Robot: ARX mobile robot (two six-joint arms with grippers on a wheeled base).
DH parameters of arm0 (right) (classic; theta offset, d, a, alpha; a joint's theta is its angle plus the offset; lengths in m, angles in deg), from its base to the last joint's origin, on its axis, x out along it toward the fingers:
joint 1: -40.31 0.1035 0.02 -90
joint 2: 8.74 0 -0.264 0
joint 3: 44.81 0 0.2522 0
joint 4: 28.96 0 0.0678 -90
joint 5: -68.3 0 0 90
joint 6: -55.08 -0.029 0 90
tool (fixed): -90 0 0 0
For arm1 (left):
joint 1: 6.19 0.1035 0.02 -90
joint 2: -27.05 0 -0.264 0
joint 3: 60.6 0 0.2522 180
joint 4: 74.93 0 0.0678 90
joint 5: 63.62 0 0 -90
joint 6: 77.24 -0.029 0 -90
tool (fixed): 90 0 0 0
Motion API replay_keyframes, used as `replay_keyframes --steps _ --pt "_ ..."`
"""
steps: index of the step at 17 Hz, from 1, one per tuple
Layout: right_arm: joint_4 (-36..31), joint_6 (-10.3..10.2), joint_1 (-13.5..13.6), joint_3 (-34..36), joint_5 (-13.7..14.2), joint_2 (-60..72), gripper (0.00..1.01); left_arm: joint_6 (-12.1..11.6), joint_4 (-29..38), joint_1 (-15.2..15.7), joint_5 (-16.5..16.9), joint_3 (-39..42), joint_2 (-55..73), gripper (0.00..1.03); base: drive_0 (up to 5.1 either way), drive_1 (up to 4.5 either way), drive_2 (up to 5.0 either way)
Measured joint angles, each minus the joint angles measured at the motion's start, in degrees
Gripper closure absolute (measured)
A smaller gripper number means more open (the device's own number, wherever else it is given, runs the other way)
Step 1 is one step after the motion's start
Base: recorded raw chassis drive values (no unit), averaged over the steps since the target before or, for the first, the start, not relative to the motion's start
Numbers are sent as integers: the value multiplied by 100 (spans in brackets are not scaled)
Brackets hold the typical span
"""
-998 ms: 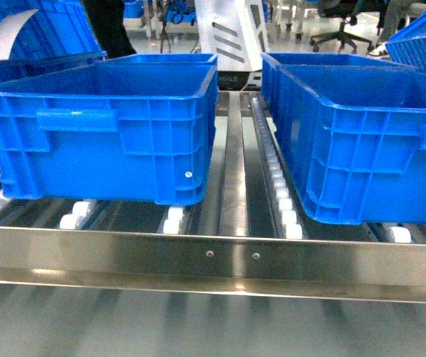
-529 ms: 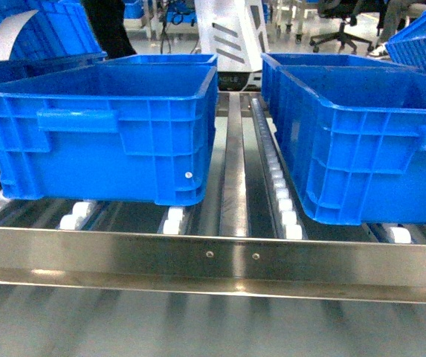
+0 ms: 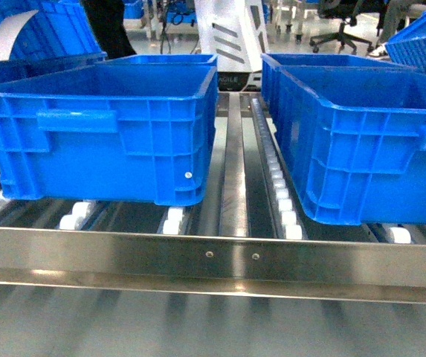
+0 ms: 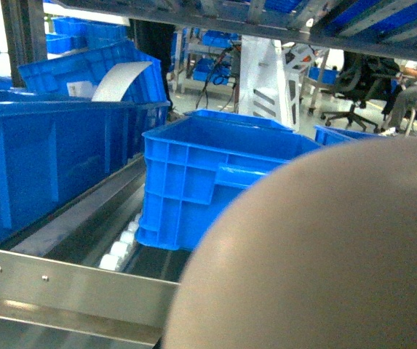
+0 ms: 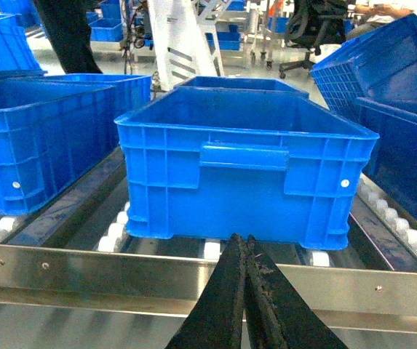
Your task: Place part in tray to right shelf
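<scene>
**Right gripper pressed shut at the shelf rail, part filling the left wrist view**

Here's the right shelf (image 3: 220,256), its flat steel front rail running straight across, white rollers (image 3: 281,195) lined up in rows behind it. Sitting on those rollers behind the rail, a large blue crate on the left (image 3: 105,134) and another blue crate on the right (image 3: 361,141), a bare strip of roller track between them.

Over on the right wrist camera, the right gripper (image 5: 245,251) is low and just in front of the rail, its two black fingers pressed flat together, nothing between them. Directly behind the rail from it stands a blue crate (image 5: 244,163), square on.

The left wrist camera is mostly blocked: a big rounded beige-brown surface, the part in the left gripper, bulges up from the lower right corner, close to the lens and out of focus. The left gripper itself isn't visible anywhere. Behind the rail (image 4: 62,287) in that view, more blue crates (image 4: 208,182) sit on the rollers.

The beige-brown part can be seen in the left wrist view
</scene>
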Motion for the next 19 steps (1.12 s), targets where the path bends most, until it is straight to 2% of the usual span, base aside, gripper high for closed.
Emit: replay_keyframes --steps 5,6,13,16,19 --pt "-4 4 0 0 0 0 98 0 -37 0 0 0 2 91 0 0 0" --pt "-2 2 0 0 0 0 75 0 -37 0 0 0 2 91 0 0 0" --pt "-2 2 0 0 0 0 51 0 -37 0 2 0 2 91 0 0 0" --pt "-2 2 0 0 0 0 33 0 -37 0 0 0 2 91 0 0 0" --pt "-4 2 0 0 0 0 5 0 -37 0 0 0 2 91 0 0 0"
